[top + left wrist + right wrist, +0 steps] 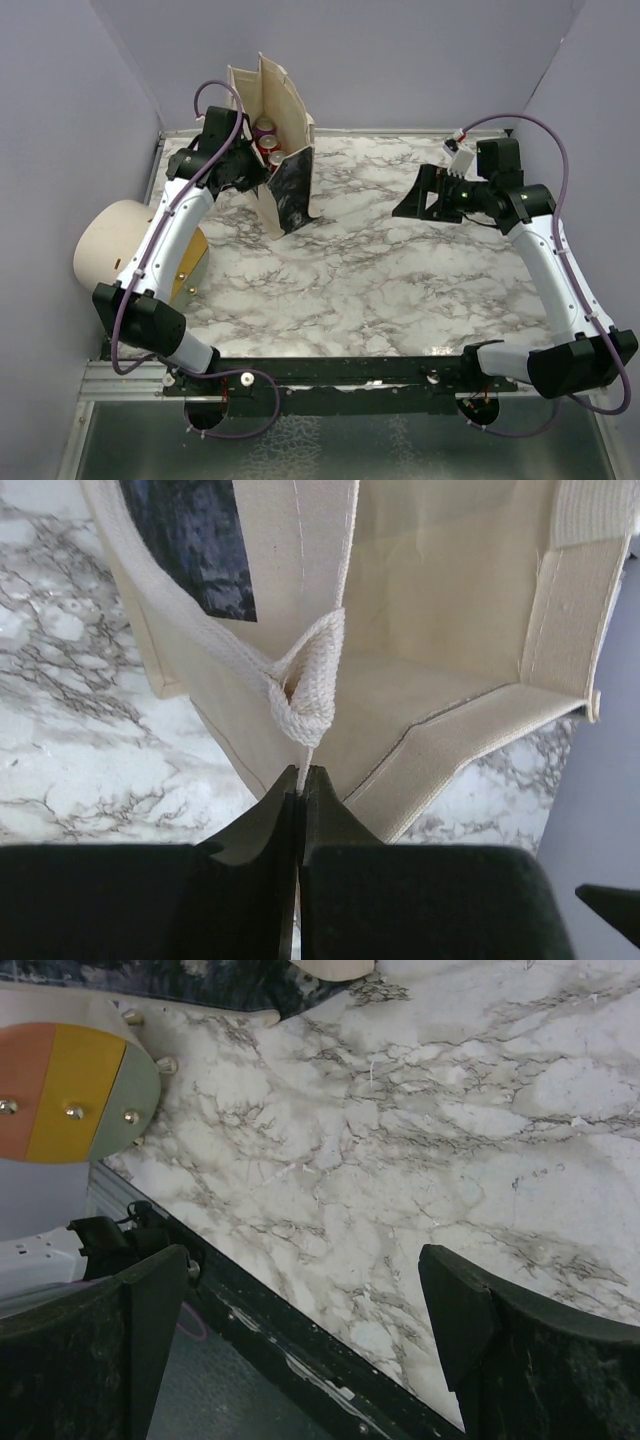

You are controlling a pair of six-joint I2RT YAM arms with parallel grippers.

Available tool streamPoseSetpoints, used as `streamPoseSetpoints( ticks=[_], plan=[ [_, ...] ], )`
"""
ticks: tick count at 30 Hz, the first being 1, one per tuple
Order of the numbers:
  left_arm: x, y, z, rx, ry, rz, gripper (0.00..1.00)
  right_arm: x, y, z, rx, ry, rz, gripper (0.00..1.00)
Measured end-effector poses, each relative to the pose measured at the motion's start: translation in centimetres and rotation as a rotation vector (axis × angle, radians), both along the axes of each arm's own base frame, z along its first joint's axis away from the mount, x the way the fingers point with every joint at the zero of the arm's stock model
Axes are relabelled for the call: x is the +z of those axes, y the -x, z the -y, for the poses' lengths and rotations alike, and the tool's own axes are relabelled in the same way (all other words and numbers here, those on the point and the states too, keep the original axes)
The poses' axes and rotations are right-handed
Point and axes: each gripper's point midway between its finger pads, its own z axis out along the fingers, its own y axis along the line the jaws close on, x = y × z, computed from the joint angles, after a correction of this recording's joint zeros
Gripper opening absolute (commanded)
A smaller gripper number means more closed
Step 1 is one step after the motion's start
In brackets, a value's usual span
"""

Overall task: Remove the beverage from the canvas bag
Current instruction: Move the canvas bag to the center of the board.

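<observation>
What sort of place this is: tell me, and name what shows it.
Likely a robot-lab test cell: plain lilac walls box in a marble-patterned tabletop, a left arm and right arm are bolted to a rail at its near edge, and a canvas bag with cans stands staged.

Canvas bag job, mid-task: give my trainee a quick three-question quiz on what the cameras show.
1. True or false: the right pincer holds a can.
2. The left pincer is shut on: A) the canvas bag, at its strap; B) a can; C) nothing.
3. Fill in: in the top view, the cans sit ___ the bag.

Key: 1 false, it is open and empty; 2 A; 3 inside.
</observation>
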Motion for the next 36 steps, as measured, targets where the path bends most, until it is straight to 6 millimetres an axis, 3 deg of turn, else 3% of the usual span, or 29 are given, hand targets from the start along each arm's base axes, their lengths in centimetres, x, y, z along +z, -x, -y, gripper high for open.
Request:
streamPoseSetpoints(
  ticks=[6, 12, 23, 25, 29, 33, 36],
  plan=[
    [-0.2, 2.8, 0.7, -0.062, 0.059, -0.014, 0.00, 0.3, -0.4, -1.4, 0.027, -0.031, 0.008, 0.99],
    [0.0, 5.9, 1.7, -0.143, 0.125, -0.039, 0.00, -0.3, -1.7, -5.8, 0.096, -0.048, -0.052, 0.99],
    [-0.1, 10.9, 1.8, -0.220, 0.180, -0.070, 0.00, 6.0, -4.7, -17.0, 0.208, -0.073, 0.089, 0.99],
    [-0.2, 11.6, 1.7, -0.221, 0.181, -0.074, 0.00, 6.9, -5.2, -18.5, 0.217, -0.069, 0.113, 0.94],
    [-0.2, 12.5, 1.5, -0.223, 0.182, -0.081, 0.00, 7.6, -6.6, -21.0, 0.215, -0.029, 0.157, 0.71],
    [-0.2, 13.0, 1.5, -0.228, 0.184, -0.089, 0.00, 5.8, -7.4, -21.3, 0.168, 0.079, 0.159, 0.55],
    [-0.2, 13.0, 1.5, -0.231, 0.186, -0.090, 0.00, 3.6, -5.9, -21.6, 0.183, 0.163, 0.129, 0.30]
  ],
)
